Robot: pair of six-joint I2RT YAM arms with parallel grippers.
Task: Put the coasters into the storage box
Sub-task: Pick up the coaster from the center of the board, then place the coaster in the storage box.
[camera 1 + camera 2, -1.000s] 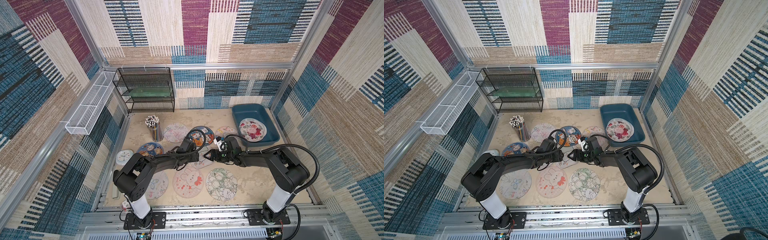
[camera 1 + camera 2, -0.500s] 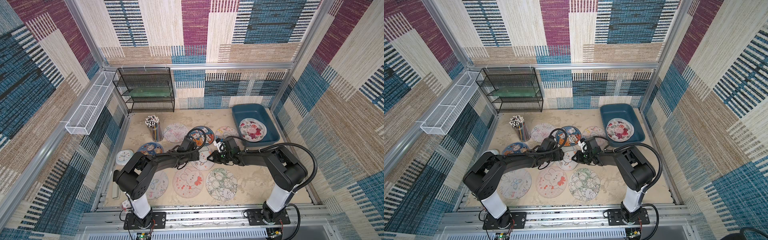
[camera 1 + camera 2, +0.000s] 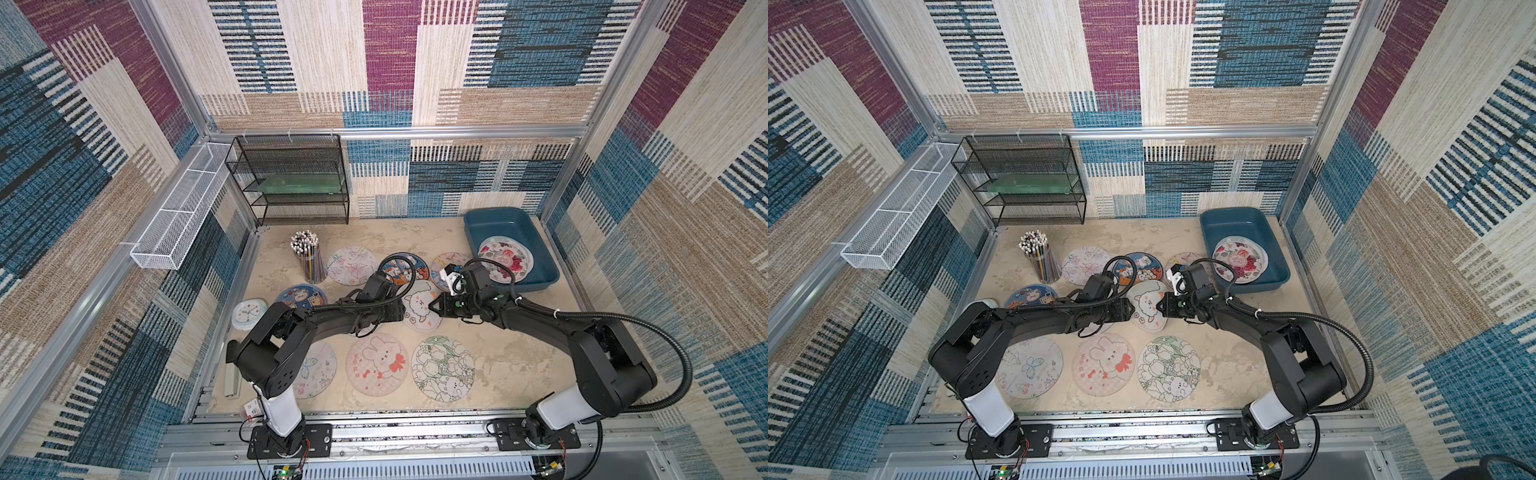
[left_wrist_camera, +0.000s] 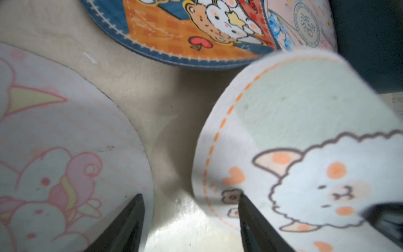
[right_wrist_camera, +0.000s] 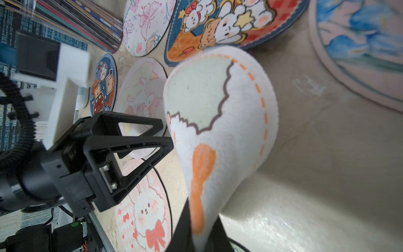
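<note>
Now my right gripper (image 3: 432, 308) is closed tight on the edge of the sheep coaster (image 3: 419, 306), and the thin mat bends upward from the pinch (in the right wrist view it curls like a spoon (image 5: 220, 122)). The far part of this coaster is lifted from the tabletop (image 3: 511, 357); I cannot tell if its other edge touches the surface.

My left gripper (image 3: 401, 311) stands with its fingers apart, just beside the other side of the same coaster. In the left wrist view its two black fingertips (image 4: 130, 218) hold nothing, one over a pale unicorn coaster (image 4: 61, 157), the second at the rim of the sheep coaster (image 4: 305, 165).

The storage box (image 3: 540, 266) sits at the far right corner of the tabletop, and one flower coaster (image 3: 505, 259) lies inside it. The remaining coasters lie flat on the tabletop: a bunny coaster (image 3: 377, 363) and a green tulip coaster (image 3: 442, 368) near my bases, a dark blue coaster (image 3: 401, 268) further back.
</note>
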